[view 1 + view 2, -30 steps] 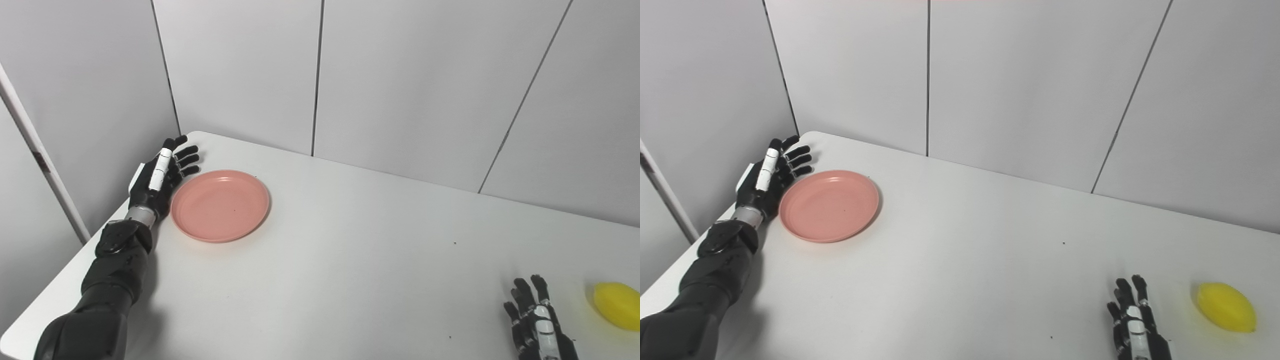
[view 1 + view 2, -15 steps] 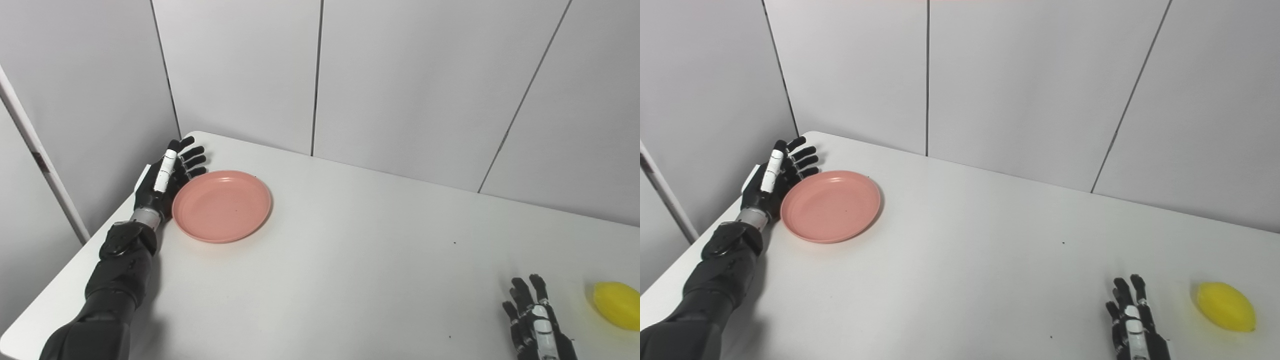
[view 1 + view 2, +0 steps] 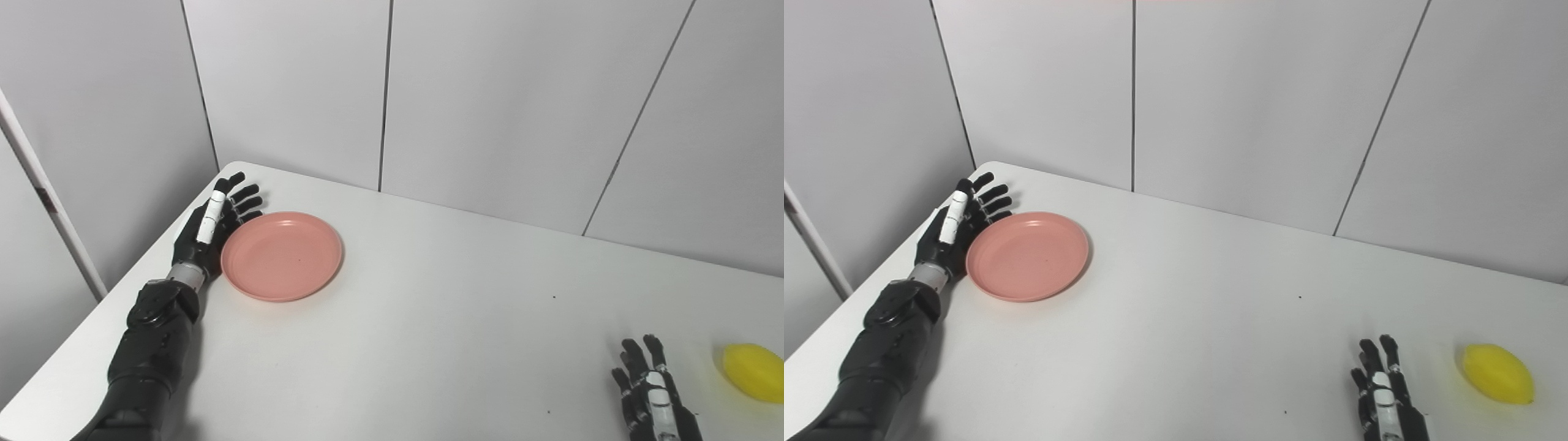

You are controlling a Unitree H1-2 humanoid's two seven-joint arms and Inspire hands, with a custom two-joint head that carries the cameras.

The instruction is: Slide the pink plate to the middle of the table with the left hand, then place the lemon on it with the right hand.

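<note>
I have the left hand point(image 3: 211, 228) flat, fingers spread, against the pink plate point(image 3: 282, 255) at the surface's far-left corner for pushing, while the right hand point(image 3: 1383, 401) waits splayed beside the lemon point(image 3: 1497, 373).

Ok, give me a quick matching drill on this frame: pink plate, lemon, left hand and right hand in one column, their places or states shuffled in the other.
Things:
1. pink plate
2. lemon
3. left hand
4. right hand

Places or states:
A. open, at the near edge, a gap away from the yellow fruit
B. near right part of the table, nothing touching it
C. open, fingers straight, against the dish's left rim
D. far left part of the table, empty

Pairs: 1-D, 2-B, 3-C, 4-A
</note>
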